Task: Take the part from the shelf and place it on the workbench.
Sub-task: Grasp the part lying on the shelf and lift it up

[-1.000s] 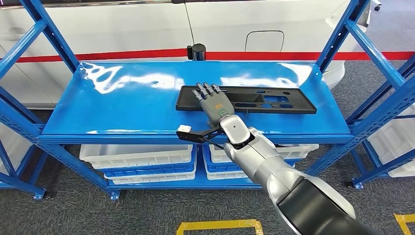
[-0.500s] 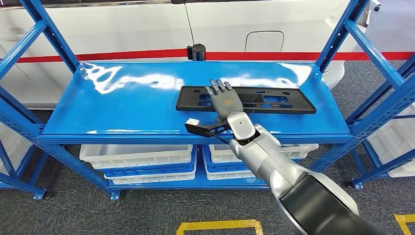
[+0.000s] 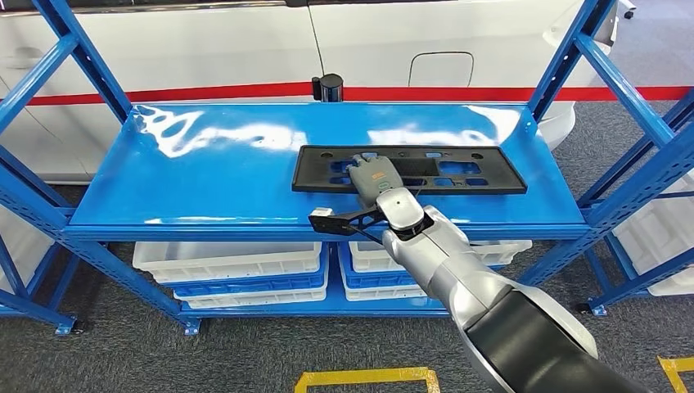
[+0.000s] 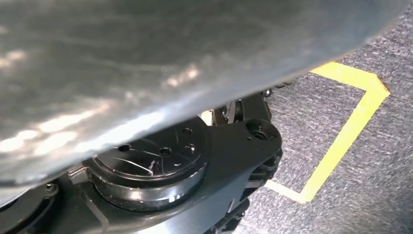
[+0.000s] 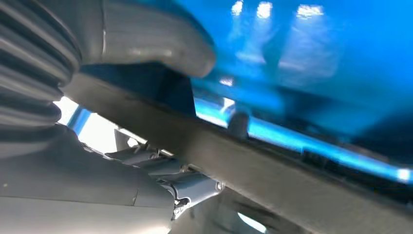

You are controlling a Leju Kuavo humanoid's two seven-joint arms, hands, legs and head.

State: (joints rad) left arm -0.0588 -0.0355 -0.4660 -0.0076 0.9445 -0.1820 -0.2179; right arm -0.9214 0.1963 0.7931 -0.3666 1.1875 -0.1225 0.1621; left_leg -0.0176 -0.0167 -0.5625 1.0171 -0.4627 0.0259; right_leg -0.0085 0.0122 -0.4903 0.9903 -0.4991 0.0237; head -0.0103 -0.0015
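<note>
The part [image 3: 479, 172] is a long flat black plastic plate with cut-outs, lying on the blue shelf [image 3: 213, 180] right of its middle. My right hand [image 3: 372, 176] lies on the part's near edge, left of its middle, with the fingers curled down over the plate. In the right wrist view the grey thumb [image 5: 156, 44] sits on one side of the part's edge strip [image 5: 272, 170] and the palm on the other, so the hand grips that edge. The rest of the plate rests on the shelf.
Blue uprights and braces [image 3: 610, 78] frame both shelf ends. White bins [image 3: 229, 258] stand on the lower level. A black post [image 3: 330, 84] stands behind the shelf's back edge, with a white car body beyond. Yellow floor tape [image 3: 368, 377] lies in front.
My right hand slid right along the part, then its outstretched fingers curled down onto the plate and closed on its near edge. The plate shifted slightly.
</note>
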